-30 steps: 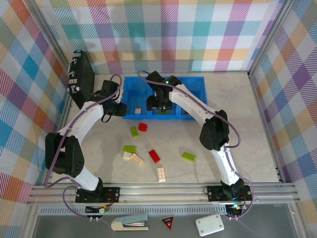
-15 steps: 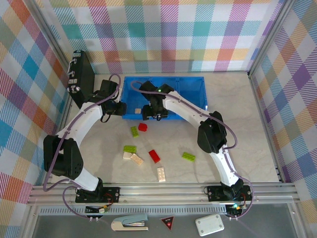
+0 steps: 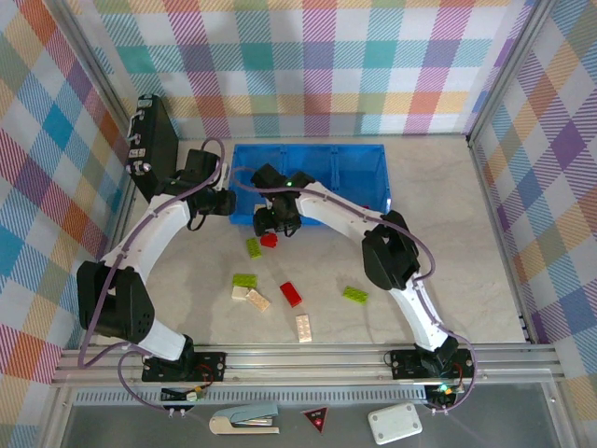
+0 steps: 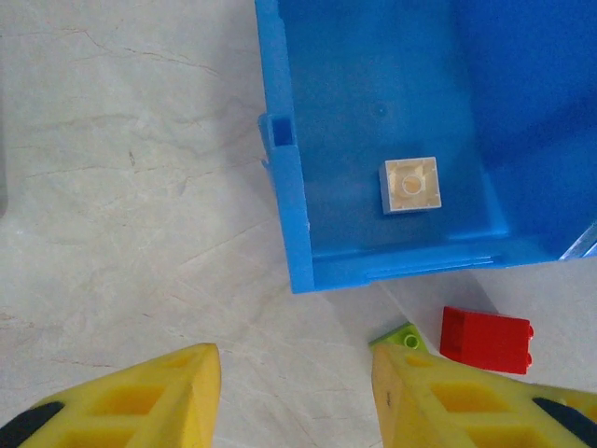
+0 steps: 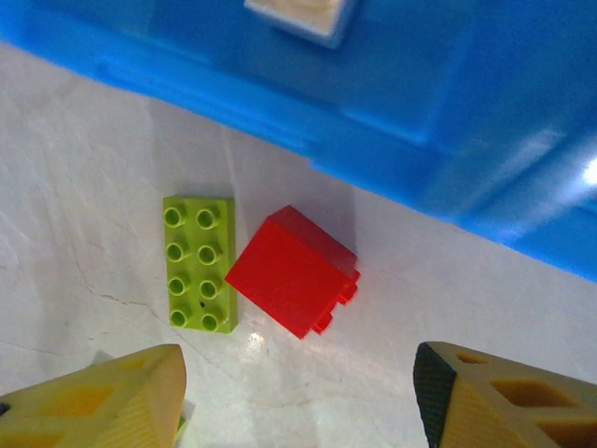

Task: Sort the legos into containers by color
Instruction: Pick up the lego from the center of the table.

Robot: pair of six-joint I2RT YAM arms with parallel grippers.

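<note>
The blue tray [image 3: 359, 159] lies at the far side of the table [image 3: 466, 243]. By its near wall, the left gripper [image 4: 297, 397] and right gripper [image 5: 298, 387] both hang empty with fingers apart. Below the right one a red brick [image 5: 294, 271] lies just beside a green brick [image 5: 199, 264], and a cream brick [image 4: 410, 185] lies in the tray's left compartment.

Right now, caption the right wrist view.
Open end effector over a red lego and a green lego beside the blue tray.
</note>
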